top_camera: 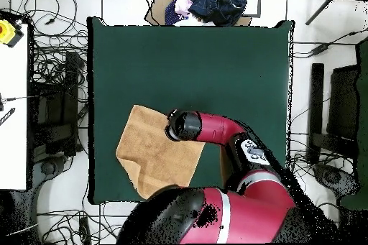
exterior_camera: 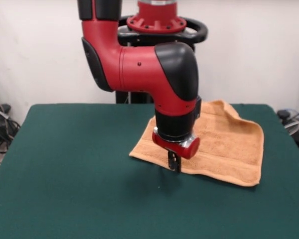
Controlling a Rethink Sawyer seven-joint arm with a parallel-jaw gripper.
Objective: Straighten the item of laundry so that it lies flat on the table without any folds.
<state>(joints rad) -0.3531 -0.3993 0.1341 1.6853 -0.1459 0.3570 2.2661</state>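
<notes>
The pincer [exterior_camera: 174,163] hangs straight down from the red and black arm [exterior_camera: 149,69], low over the towel [exterior_camera: 224,144], at the towel's near edge in the front view. Its dark fingers sit close together, but whether they are clenched on the cloth or merely touching it cannot be told; the wrist hides them from above.

The towel lies on the green surface [exterior_camera: 65,159], right of centre in the front view and toward the far side, close to the robot's pedestal. Most of it spreads to the right of the pincer and behind it. It is not flat: its outline is skewed, a raised fold runs along the far right corner, and the near edge looks doubled, with a thick hem.

In the overhead view the towel [top_camera: 147,149] sits in the lower left part of the surface [top_camera: 215,55], its lower corner near the surface's edge, and the arm's wrist [top_camera: 183,125] covers its upper right corner.

No containers show on the surface. Beyond its far edge in the overhead view lies a heap of dark blue cloth [top_camera: 219,1].
</notes>
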